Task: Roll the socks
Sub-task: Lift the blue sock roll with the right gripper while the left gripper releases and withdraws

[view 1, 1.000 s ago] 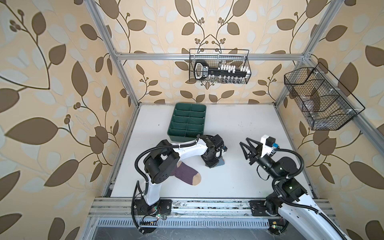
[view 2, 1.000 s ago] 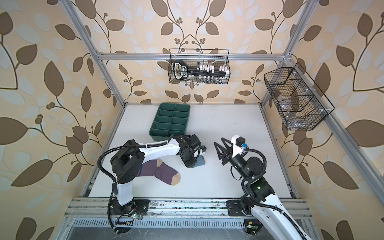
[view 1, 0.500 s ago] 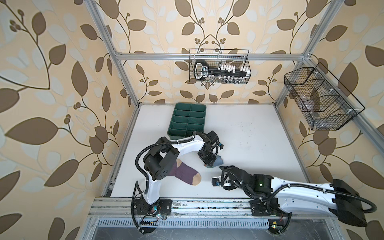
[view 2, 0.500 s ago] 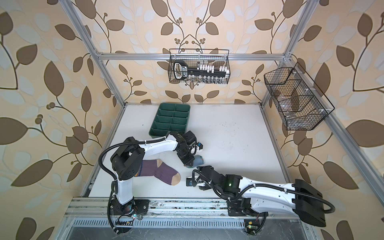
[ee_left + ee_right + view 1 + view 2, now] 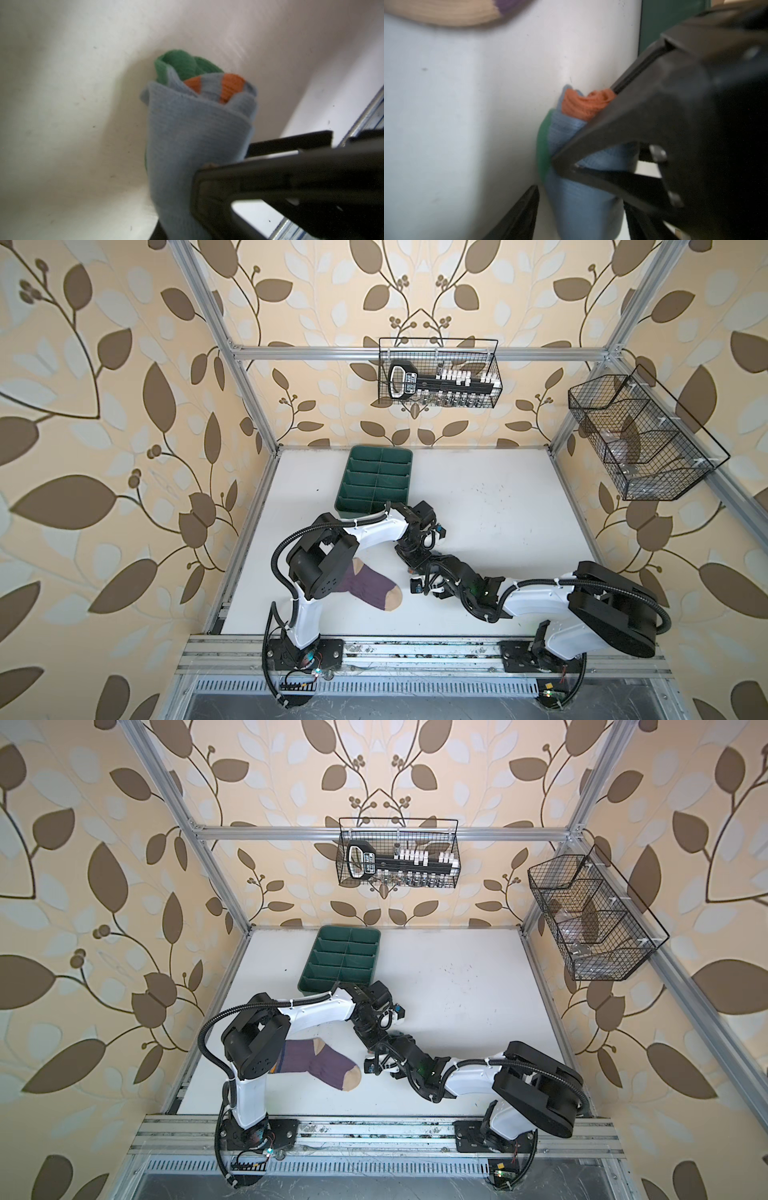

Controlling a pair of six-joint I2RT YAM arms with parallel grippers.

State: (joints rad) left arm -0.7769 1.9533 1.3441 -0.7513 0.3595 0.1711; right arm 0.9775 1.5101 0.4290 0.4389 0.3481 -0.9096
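The grey-blue sock [image 5: 187,128] is a tight roll with green and orange showing at its end. My left gripper [image 5: 182,232] is shut on it, holding it just over the white table mid-table. My right gripper [image 5: 581,214] reaches in low from the right, open, its jaws straddling the same roll [image 5: 581,197]; one of its fingers [image 5: 519,218] stands clear of the fabric. In both top views the two grippers [image 5: 409,562] [image 5: 428,568] meet and hide the roll. The purple sock [image 5: 370,587] [image 5: 320,1060] lies flat at the front left, tan toe pointing right, partly under the left arm.
A green divided tray [image 5: 357,508] stands just behind the left arm. A wire basket [image 5: 440,379] of tools hangs on the back wall and another wire basket [image 5: 640,439] on the right wall. The aluminium rail [image 5: 415,649] runs along the front edge.
The right arm swung down from its raised pose at the right and reached across low, bringing its jaws around the roll. The left gripper, still holding the roll, stayed nearly in place.
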